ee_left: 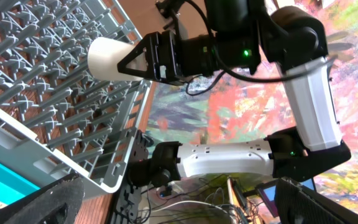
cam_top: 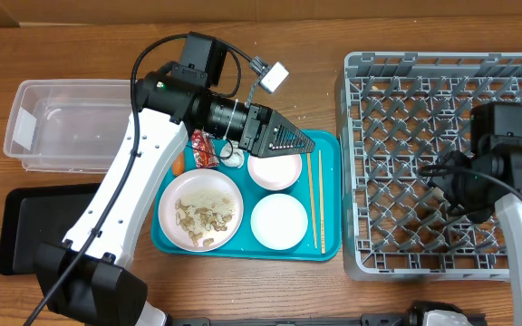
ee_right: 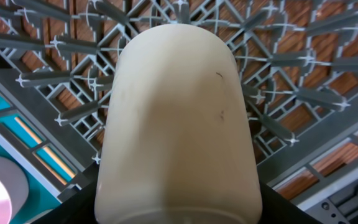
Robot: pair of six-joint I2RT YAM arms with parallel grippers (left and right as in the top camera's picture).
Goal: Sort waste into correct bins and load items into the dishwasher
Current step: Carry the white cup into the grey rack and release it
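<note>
Progress: early. Nothing sorted yet, as far as I can see.

- Teal tray mid-table, fully loaded. On it: plate at its L end w/ beige food scraps; two white bowls, one at the far edge and one at the near edge; chopsticks lying along its R edge.
- Waste bunched at the tray's far-L corner: red wrapper, tissue ball just beside it, small carrot at the tray's L rim.
- Bins, both L of the tray: clear tub and black tray. Both look empty.
- Dish rack just R of the tray. No dishes seated on the pegs that I can make out.

One item in hand: a plain cream-white cup, smooth, rounded closed end, a few faint specks. It is held closed end down over the rack grid, R of the tray. Looks not yet set down, though contact w/ the pegs can't be told.

Grippers:
- R gripper: fingers pinching the cup at its open end.
- L gripper: hovers over the far bowl on the tray. Fingers spread wide, nothing between them.

Left to do, by my reckoning: seat the cup; load bowls, plate, chopsticks; bin all the waste incl. scraps.
</note>
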